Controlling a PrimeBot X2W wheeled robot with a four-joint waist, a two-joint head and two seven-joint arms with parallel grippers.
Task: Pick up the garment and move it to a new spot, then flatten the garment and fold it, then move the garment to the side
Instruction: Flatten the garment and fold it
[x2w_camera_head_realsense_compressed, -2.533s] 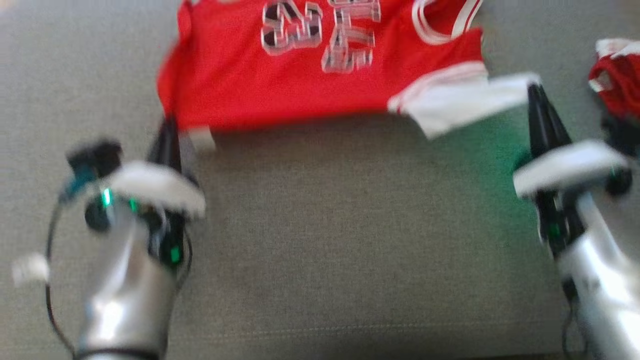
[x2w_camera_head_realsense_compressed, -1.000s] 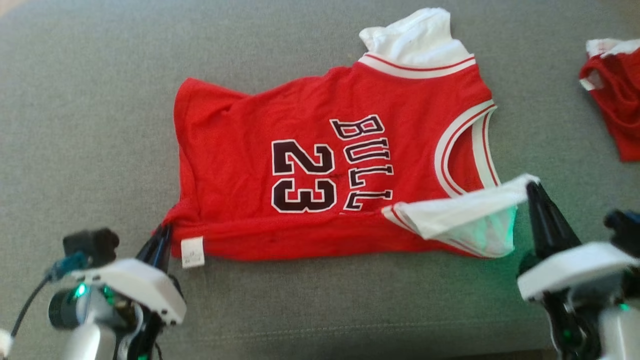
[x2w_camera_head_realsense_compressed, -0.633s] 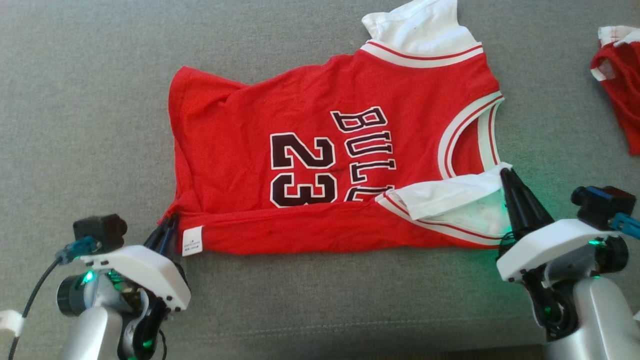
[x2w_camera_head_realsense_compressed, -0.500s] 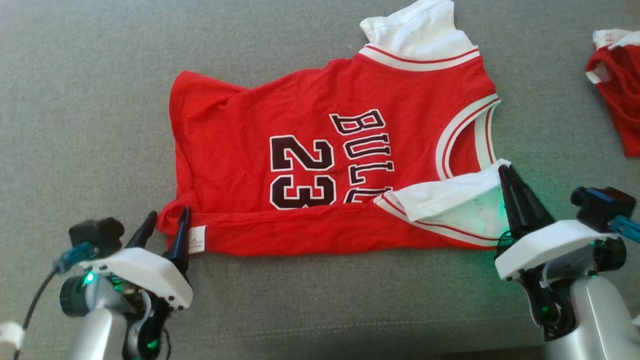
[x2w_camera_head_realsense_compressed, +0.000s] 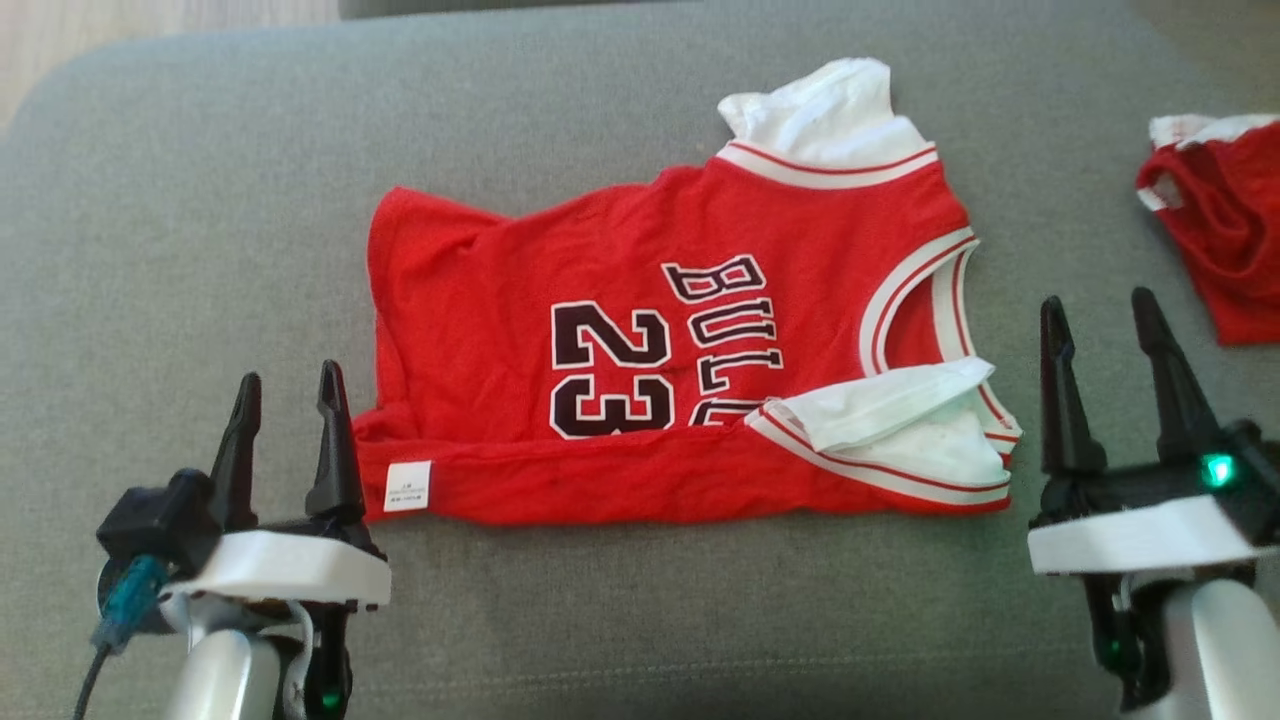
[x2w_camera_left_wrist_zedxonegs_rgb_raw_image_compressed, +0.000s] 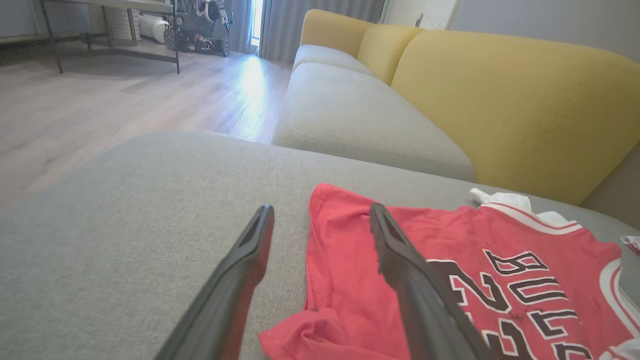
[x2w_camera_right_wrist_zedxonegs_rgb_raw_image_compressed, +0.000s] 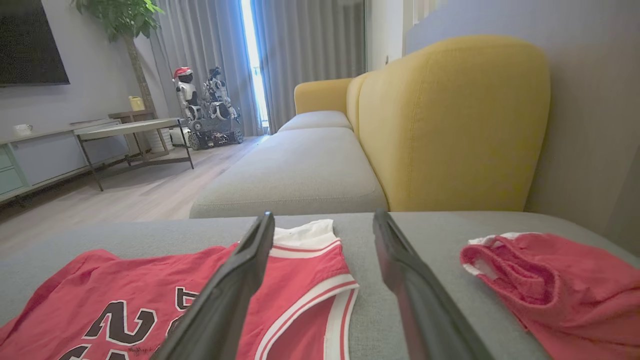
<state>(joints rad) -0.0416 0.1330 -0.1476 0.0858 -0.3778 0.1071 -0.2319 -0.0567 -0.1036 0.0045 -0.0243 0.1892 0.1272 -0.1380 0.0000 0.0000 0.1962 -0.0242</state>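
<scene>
The red jersey (x2w_camera_head_realsense_compressed: 480, 300) carries a black, white-edged number "23" (x2w_camera_head_realsense_compressed: 610, 372) at its middle. Just beside it, toward the jersey's neck, stands the word "BULL" (x2w_camera_head_realsense_compressed: 722, 320). Its end, perhaps an S, lies under the folded red near edge. A white tag (x2w_camera_head_realsense_compressed: 406, 486) at the jersey's hem corner bears print too small to read.

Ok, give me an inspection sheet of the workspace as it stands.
Surface: grey cushion, seam near the front edge.
Job's things: jersey lies print up, unheld; near edge and white sleeve folded over, not flat.
Clutter: second red garment, crumpled at the right.
Pincers: left pincer open by the hem corner; right pincer open beside the sleeve.
Cables: blue-plugged cable at the left wrist.
Surroundings: yellow sofa back, wood floor, table.
</scene>
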